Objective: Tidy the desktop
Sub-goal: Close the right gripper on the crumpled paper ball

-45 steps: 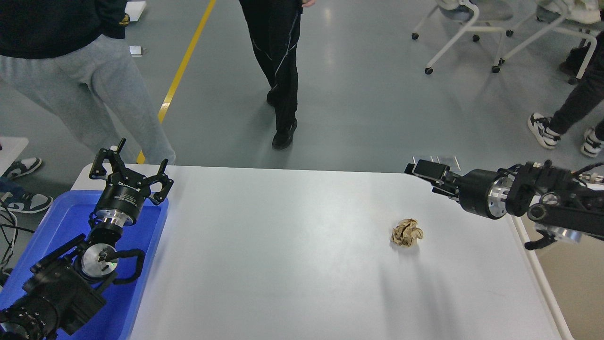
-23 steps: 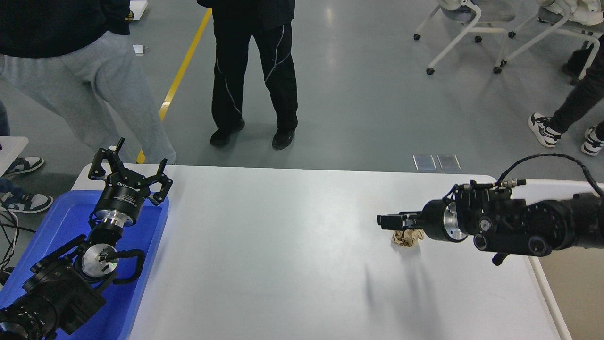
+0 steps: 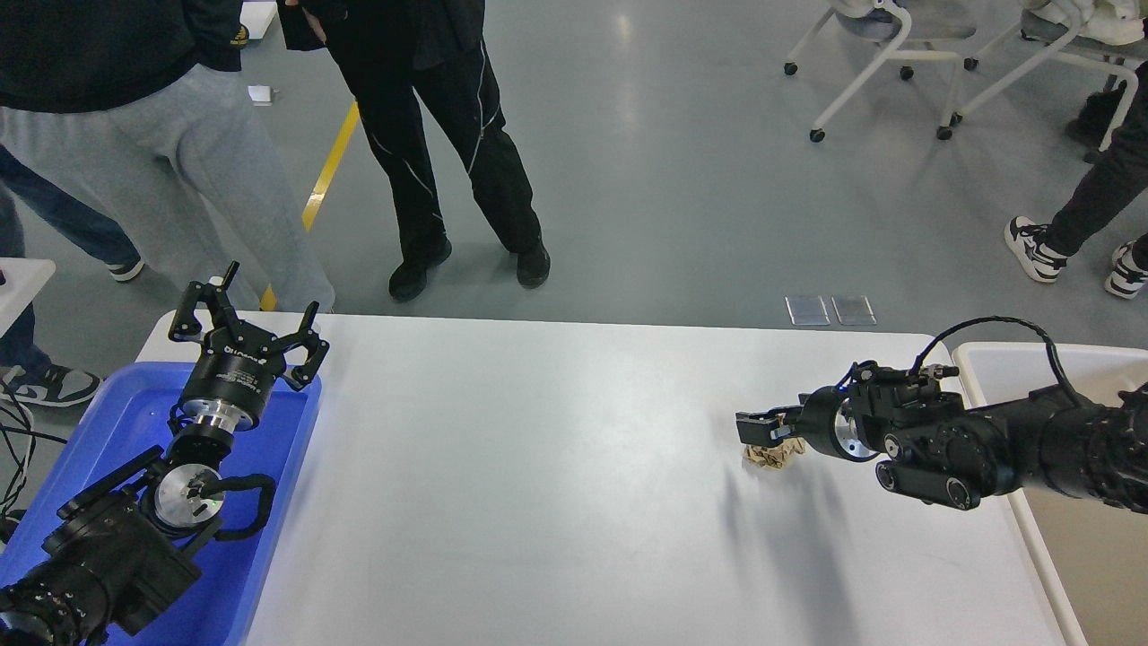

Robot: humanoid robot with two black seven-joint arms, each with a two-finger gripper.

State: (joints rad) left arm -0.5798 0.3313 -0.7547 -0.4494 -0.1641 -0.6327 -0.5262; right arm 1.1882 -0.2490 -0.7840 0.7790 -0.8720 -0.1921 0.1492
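Observation:
The white desktop [image 3: 538,467] fills the middle of the head view. A crumpled brown paper ball [image 3: 773,455] lies on it toward the right. My right gripper [image 3: 756,428] comes in from the right, low over the paper ball. Its fingers look parted around the ball's top and hide part of it. My left gripper [image 3: 247,327] is open and empty, pointing up over the far end of the blue plastic tray [image 3: 273,431] at the left.
A beige-white bin [image 3: 991,357] stands against the desktop's right edge, behind my right arm. Several people stand on the grey floor just past the far edge. Wheeled chairs stand at the far right.
My right arm came down over the paper ball. The left arm stayed still. The person in black behind the table moved left.

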